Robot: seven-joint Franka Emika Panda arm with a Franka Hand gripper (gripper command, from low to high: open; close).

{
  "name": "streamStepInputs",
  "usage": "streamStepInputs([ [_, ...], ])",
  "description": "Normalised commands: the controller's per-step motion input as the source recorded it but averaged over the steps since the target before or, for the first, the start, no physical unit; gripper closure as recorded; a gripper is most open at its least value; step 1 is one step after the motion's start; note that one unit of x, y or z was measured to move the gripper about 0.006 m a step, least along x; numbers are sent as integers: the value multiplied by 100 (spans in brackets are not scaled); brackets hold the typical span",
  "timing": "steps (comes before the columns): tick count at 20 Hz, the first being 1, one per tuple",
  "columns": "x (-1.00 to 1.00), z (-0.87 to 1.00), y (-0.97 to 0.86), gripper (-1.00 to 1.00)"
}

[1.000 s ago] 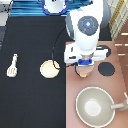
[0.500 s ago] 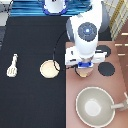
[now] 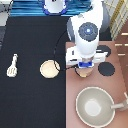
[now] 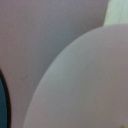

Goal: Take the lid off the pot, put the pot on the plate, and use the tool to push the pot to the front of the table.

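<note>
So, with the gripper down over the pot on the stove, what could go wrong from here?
The gripper sits right over the pot and hides most of it, so a grip on the lid could be off-centre and slip. The sink basin is close by in the counter; a swing that way might bump it.

The pot (image 3: 84, 73), pinkish-tan, sits on the stove under the gripper (image 3: 85, 64), apparently still lidded. The cream plate (image 3: 49, 69) and spatula (image 3: 13, 65) lie apart on the black table (image 3: 35, 30).
</note>
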Motion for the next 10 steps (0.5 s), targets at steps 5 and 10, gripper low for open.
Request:
streamStepInputs([
  [5,-20,6,46,100],
  [10,-30,42,42,100],
])
